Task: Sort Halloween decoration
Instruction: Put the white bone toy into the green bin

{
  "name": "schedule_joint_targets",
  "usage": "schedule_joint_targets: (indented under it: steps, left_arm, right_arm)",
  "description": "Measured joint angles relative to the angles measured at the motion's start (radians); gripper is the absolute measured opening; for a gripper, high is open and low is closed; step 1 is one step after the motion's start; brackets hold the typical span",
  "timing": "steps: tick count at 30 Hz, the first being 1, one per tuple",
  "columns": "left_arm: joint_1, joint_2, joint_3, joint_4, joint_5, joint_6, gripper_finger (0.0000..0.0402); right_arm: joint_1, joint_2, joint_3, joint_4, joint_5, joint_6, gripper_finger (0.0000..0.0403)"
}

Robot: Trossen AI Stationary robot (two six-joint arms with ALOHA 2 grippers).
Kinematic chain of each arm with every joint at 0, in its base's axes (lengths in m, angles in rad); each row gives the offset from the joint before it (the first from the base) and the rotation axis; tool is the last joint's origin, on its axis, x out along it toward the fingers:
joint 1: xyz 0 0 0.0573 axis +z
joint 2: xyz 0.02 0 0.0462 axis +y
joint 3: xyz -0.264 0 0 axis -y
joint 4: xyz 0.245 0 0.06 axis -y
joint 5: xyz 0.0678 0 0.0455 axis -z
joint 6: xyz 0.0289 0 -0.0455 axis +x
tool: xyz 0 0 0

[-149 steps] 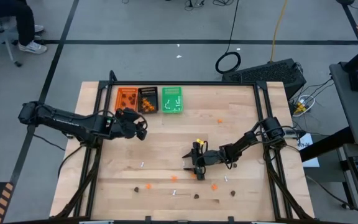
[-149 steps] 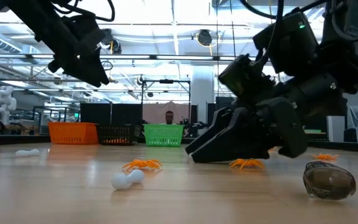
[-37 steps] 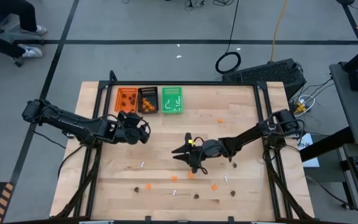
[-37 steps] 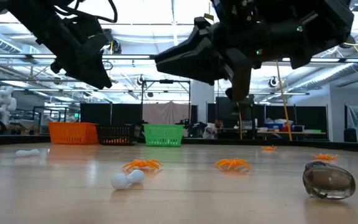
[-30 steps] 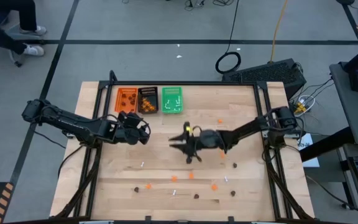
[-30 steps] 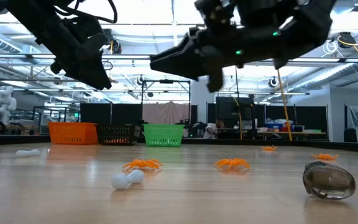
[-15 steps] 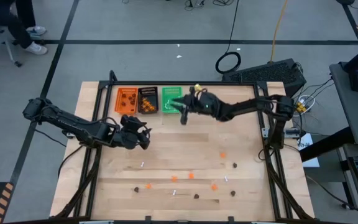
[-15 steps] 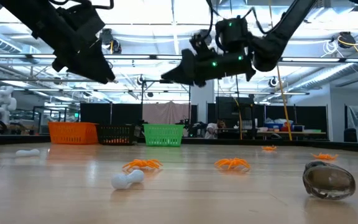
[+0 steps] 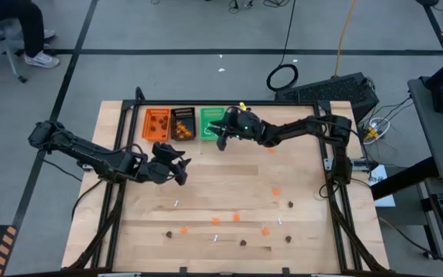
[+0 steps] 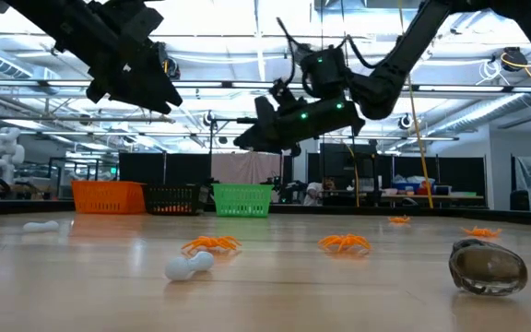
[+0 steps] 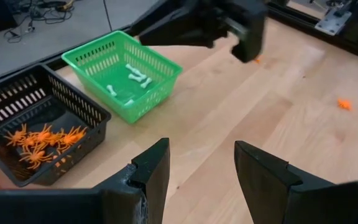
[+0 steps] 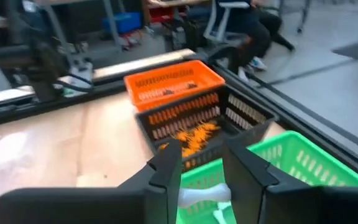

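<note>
One white stick (image 12: 205,195) pinched in right claw (image 12: 202,180), over green tray (image 12: 291,168)

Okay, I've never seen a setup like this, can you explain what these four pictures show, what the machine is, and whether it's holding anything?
This is a two-armed robot working at a wooden table. One picture looks straight down from above, one looks level across the table top, and two come from small cameras on the arms' wrists.

At the far edge stand three small baskets: an orange basket, a black basket holding orange spiders, and a green basket holding white bones. More tiny pieces lie scattered on the near half of the table, such as an orange spider and a white bone.

The right end effector hangs over the green basket and pinches a white bone between its fingers. The left end effector hovers over bare wood nearby, open and empty.
</note>
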Motion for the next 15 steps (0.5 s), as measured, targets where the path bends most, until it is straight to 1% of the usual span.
schedule_joint_targets:
  steps: [5,12,15]
  left_arm:
    - [-0.020,0.000,0.000,0.006,0.000,0.021,0.0178]
    - [-0.026,0.000,0.000,0.009,-0.001,0.023,0.0178]
    - [-0.040,0.000,0.000,0.007,-0.002,0.029,0.0178]
  right_arm:
    - [0.000,0.000,0.036,-0.104,0.050,-0.008,0.0126]
    - [0.002,-0.003,0.038,-0.115,0.045,-0.008,0.0182]
    - [0.013,-0.036,0.038,-0.149,-0.002,-0.032,0.0194]
